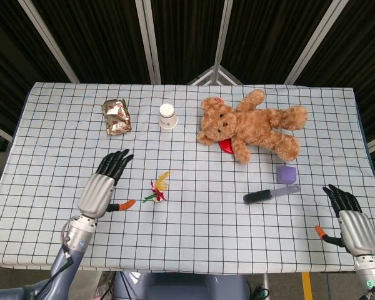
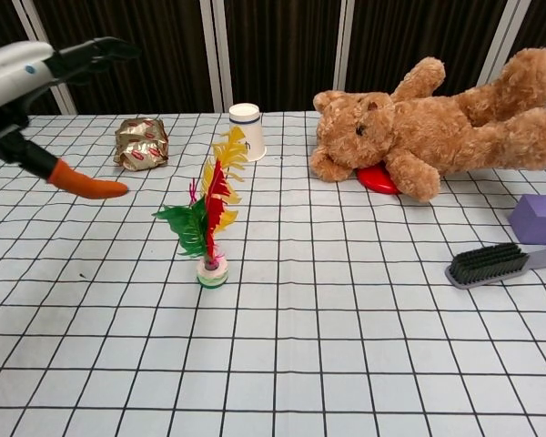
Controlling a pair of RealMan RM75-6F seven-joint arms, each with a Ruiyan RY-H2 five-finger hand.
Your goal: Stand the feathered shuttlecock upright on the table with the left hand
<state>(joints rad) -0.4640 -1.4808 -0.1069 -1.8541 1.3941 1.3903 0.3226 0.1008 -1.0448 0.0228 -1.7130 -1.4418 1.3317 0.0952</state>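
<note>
Shuttlecock (image 2: 211, 228) stands upright, left robot hand (image 1: 102, 185) open beside it; no writing legible.

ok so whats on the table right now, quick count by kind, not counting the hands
feathered shuttlecock: 1
crumpled foil snack bag: 1
white paper cup: 1
brown teddy bear: 1
red item under the teddy: 1
purple block: 1
grey brush: 1
Total: 7

A grid-patterned tablecloth (image 1: 237, 206) covers the table before dark curtains (image 2: 282, 45) with pale vertical bars.
</note>
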